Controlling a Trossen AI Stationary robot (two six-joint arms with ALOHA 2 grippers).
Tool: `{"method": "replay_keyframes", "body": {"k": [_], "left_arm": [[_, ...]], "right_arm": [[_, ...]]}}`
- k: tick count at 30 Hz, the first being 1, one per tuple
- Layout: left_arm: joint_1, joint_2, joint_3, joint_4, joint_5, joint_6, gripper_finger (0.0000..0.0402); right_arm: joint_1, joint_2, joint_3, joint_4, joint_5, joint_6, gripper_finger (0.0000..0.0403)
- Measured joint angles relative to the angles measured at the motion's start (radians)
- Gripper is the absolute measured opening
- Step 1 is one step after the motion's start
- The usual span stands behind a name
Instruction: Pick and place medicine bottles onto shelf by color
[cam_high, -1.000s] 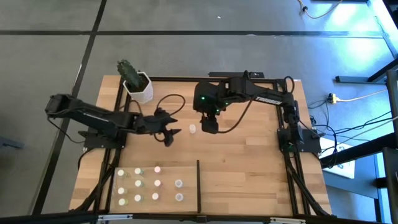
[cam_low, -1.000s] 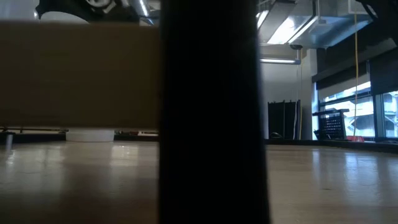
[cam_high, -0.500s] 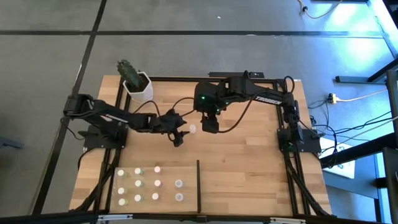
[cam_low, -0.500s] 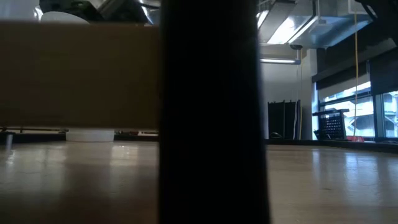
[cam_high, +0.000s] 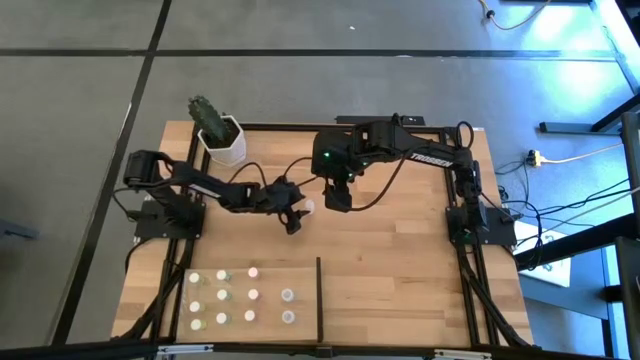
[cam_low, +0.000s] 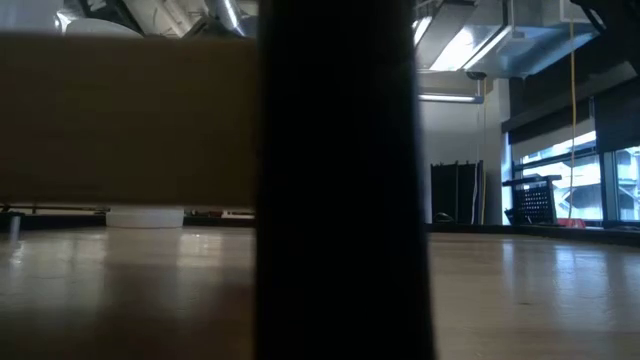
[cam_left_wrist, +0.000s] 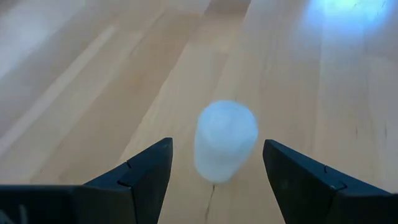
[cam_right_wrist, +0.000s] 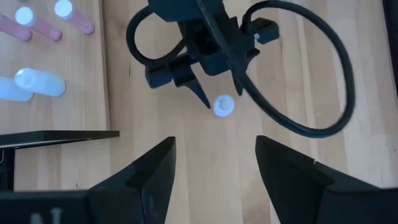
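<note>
The shelf (cam_high: 300, 300), a pale wood panel at the near edge of the table (cam_high: 400, 250), carries the medicine bottles (cam_high: 222, 296) standing in rows on its left part, white caps up, some tinted pink and some pale green; a thin black divider (cam_high: 319, 295) stands upright along the shelf just right of them. At the table's far left corner sits a white pot (cam_high: 226, 146) holding a small cactus (cam_high: 207, 113). One lone bottle (cam_high: 309, 207) stands upright on the bare table near its middle, well apart from the shelf. The left hand (cam_high: 296, 212) has its fingers spread wide on either side of this bottle; in the left wrist view the bottle (cam_left_wrist: 225, 140) sits between the two dark fingers (cam_left_wrist: 148, 171) with a gap on each side, not yet gripped. The left arm reaches low across the table from its base at the left edge. The right hand (cam_high: 338, 203) hangs just beside the bottle on the other side, pointing down, fingers open and holding nothing; its arm bends in from the far right corner.
</note>
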Motion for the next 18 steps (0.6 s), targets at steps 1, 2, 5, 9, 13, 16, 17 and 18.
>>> {"method": "replay_keyframes", "body": {"k": [1,2,5,9,13,16,17,18], "left_arm": [[0.001,0.007,0.0,0.026,0.0,0.013,0.0243],[0.001,0.016,0.0,0.059,0.0,0.029,0.0243],[0.001,0.049,0.0,0.132,0.002,0.056,0.0243],[0.003,0.067,0.001,0.141,0.002,0.063,0.0243],[0.006,0.068,0.001,0.145,0.002,0.064,0.0243],[0.008,0.068,0.001,0.145,0.002,0.064,0.0233],[0.008,0.068,0.001,0.144,0.002,0.064,0.0226],[0.008,0.068,0.001,0.144,0.002,0.064,0.0218]], "right_arm": [[0.0,0.0,0.0,0.0,0.0,0.0,0.0221],[-0.001,0.0,0.0,0.0,0.0,0.0,0.0221],[-0.004,0.001,0.0,0.0,0.0,0.0,0.0221],[-0.006,0.001,0.0,0.0,0.0,0.0,0.0221],[-0.007,0.001,0.0,0.0,0.0,0.0,0.0221],[-0.007,0.001,0.0,0.0,0.0,0.0,0.0221],[-0.007,0.001,0.0,0.0,0.0,0.0,0.0221],[-0.008,0.001,0.0,0.0,0.0,0.0,0.0221]]}}
